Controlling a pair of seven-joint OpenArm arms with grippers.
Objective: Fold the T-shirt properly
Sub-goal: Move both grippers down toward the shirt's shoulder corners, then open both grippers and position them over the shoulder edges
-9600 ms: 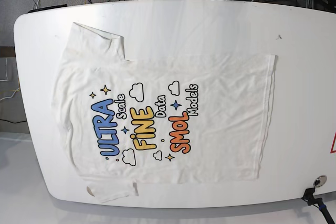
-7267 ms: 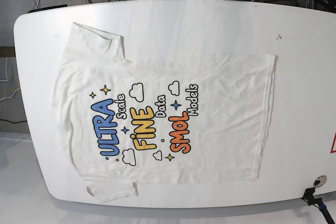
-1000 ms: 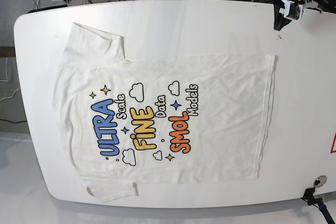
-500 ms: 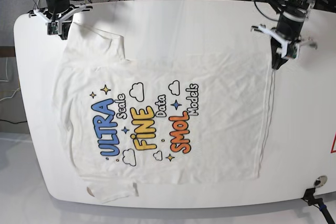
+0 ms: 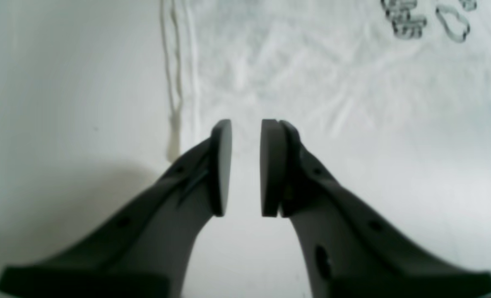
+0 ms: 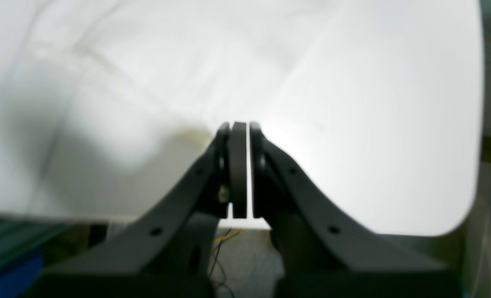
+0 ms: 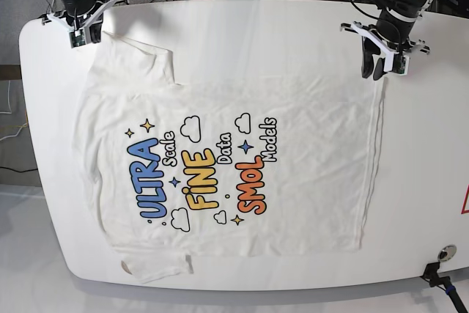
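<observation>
While the T-shirt [image 7: 227,166] lies flat, print up, on the table [image 7: 293,31], its far hem corner lies by the slightly parted left gripper [image 7: 379,72], its sleeve by the nearly closed right gripper [image 7: 75,38].

Left pincer [image 5: 245,167] parted; right pincer [image 6: 240,169] closed

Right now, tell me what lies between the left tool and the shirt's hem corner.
Nothing: in the base view the left tool hangs at the hem corner of the white cotton printed T-shirt, no object between.
</observation>
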